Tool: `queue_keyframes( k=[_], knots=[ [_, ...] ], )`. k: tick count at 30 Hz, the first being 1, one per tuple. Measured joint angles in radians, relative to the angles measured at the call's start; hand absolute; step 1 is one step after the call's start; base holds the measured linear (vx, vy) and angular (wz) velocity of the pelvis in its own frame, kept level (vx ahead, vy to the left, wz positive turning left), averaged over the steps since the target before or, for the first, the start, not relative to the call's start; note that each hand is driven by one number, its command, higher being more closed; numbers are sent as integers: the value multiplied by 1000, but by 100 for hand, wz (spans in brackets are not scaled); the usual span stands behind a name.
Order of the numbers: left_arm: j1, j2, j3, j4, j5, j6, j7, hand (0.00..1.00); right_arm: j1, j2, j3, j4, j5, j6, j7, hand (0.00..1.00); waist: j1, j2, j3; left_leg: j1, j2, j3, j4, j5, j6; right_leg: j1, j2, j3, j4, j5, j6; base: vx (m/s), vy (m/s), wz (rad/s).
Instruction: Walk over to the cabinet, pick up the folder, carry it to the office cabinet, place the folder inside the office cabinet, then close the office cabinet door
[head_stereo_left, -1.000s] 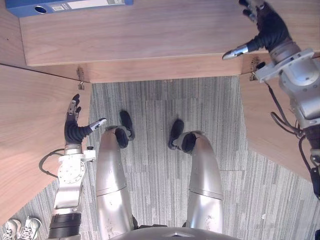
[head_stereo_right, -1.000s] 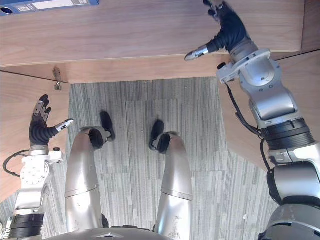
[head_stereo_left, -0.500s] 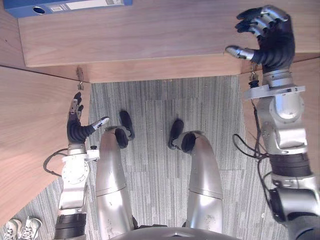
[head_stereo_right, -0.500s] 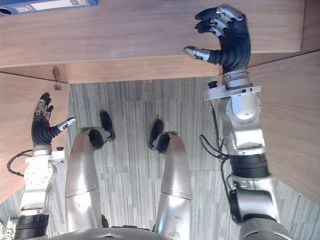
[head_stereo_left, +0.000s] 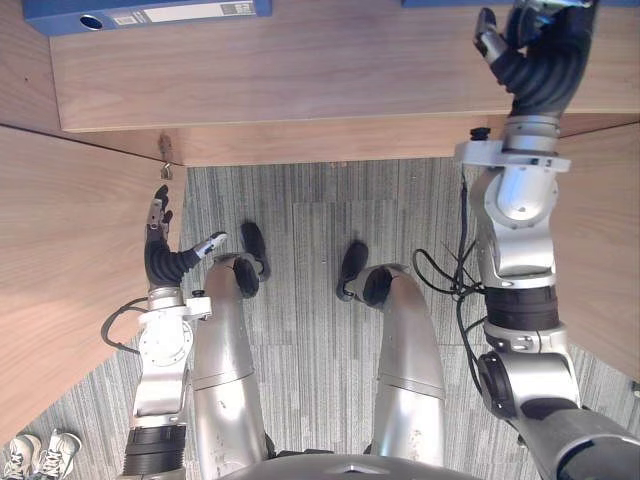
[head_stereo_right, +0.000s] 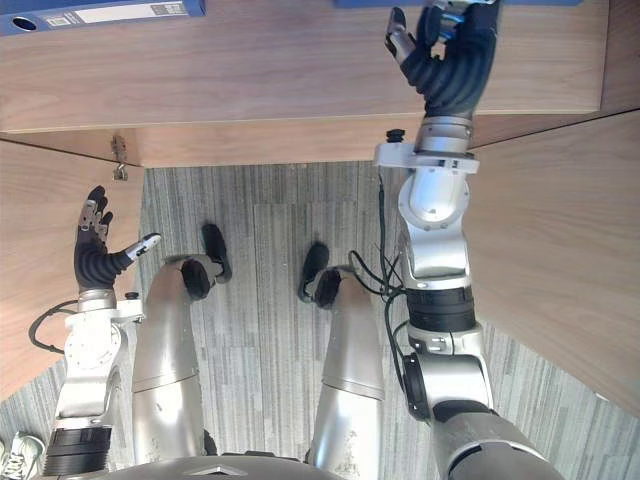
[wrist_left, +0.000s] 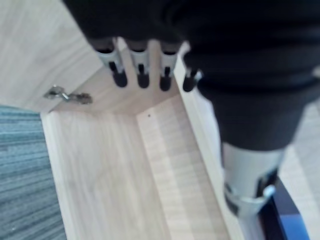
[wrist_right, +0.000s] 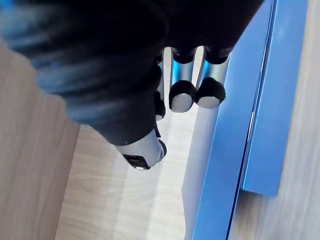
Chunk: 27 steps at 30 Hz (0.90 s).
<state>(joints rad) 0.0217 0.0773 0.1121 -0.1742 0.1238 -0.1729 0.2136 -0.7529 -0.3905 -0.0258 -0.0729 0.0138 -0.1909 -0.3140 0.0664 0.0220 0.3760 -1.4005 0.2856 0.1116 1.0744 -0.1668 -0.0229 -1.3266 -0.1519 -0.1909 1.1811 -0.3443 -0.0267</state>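
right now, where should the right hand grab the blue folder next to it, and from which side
Probably its long near edge, coming in from the open front of the cabinet. The blue folder shows a long, straight, thin edge beside the right hand, so a thumb-and-fingers pinch across it suits.

Robot hand (wrist_left: 240, 60), fingers (wrist_left: 141, 70) straight, above wooden cabinet (wrist_left: 100, 170) corner.

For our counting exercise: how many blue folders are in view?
2. First folder: left end of the shelf. Second folder: by the right hand, mostly cut off. Others may be hidden.
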Motion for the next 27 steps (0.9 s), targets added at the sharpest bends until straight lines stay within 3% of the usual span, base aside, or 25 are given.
queue_keyframes(
  k=[14, 27],
  knots=[
    [4, 4, -31, 37, -15, -24, 27, 0, -243, -3, 57, 357, 40, 25, -2, 100, 38, 3, 7, -10, -24, -13, -11, 9, -9, -5, -21, -10, 17, -14, 0, 1, 11, 6],
    [6, 23, -37, 66, -47, -35, 40, 0, -361, -15, 66, 495, 96, 40, -3, 100, 45, 7, 34, -52, -32, -24, 7, 15, -4, -43, -36, -17, 49, -24, -5, 4, 8, 3]
  ],
)
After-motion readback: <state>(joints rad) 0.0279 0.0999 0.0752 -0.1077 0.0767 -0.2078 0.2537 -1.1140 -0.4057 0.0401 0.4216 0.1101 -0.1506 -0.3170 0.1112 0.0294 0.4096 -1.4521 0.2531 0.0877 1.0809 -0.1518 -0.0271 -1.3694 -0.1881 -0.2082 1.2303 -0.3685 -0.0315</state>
